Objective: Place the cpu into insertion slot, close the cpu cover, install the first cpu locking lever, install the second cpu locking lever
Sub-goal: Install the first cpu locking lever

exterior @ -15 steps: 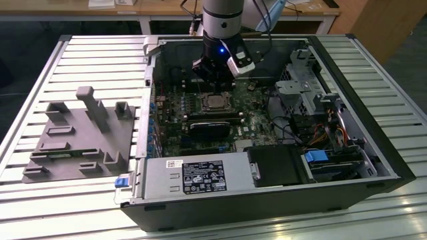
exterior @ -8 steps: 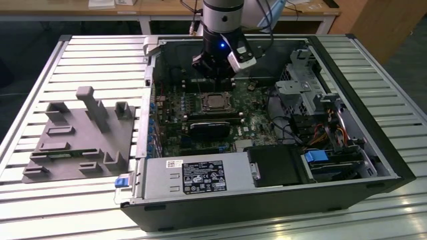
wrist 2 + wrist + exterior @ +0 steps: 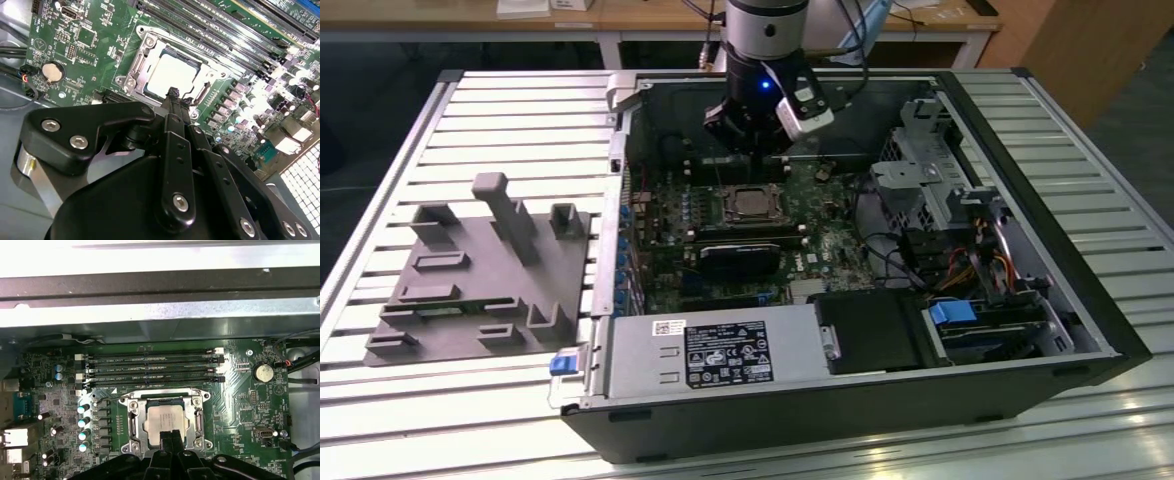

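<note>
1. First wrist view: the cpu (image 3: 164, 421) lies flat in the slot (image 3: 165, 406). The cover (image 3: 198, 421) seems folded down around it, its window framing the chip.
2. The hand (image 3: 170, 436) is clenched, its fingers pressed together with nothing between them. The tips hang at the cover's near edge; I cannot tell whether they touch it.
3. Exterior view: the arm (image 3: 767, 30) stands over the board inside the open case (image 3: 854, 400), which lies on the bench (image 3: 520, 100).
4. Handling, as I judge it: the cpu is light and stiff but fragile at its contacts. It is best held by opposite edges, never by its faces.
5. The cover looks like thin, hinged sheet metal, so press it on the frame, not on the chip.
</note>
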You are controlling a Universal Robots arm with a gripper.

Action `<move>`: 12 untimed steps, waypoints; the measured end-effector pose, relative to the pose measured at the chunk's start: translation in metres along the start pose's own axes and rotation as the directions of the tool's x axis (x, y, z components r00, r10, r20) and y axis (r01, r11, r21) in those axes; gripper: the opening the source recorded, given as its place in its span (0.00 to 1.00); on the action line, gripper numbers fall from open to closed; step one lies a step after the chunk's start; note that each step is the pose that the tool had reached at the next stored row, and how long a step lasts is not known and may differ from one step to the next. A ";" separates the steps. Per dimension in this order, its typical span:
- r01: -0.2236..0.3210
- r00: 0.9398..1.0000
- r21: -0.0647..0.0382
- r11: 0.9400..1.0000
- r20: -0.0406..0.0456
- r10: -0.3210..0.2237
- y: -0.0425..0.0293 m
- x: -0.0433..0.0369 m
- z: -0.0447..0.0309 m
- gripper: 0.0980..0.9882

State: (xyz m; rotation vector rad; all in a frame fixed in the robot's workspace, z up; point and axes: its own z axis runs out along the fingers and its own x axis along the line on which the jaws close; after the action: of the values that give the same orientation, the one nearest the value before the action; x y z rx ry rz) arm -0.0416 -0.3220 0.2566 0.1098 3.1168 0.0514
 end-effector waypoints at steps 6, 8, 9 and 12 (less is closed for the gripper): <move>0.000 1.000 0.000 1.000 0.002 0.000 -0.0006 0.0084 -0.0004 0.00; 0.000 1.000 0.000 1.000 0.004 0.000 -0.0010 0.0135 -0.0004 0.00; 0.000 1.000 0.000 1.000 0.005 0.000 -0.0011 0.0156 -0.0005 0.00; 0.000 1.000 0.000 1.000 0.007 0.000 -0.0015 0.0215 -0.0006 0.00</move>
State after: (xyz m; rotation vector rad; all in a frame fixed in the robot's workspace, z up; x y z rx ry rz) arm -0.0632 -0.3221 0.2567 0.1095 3.1102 0.0512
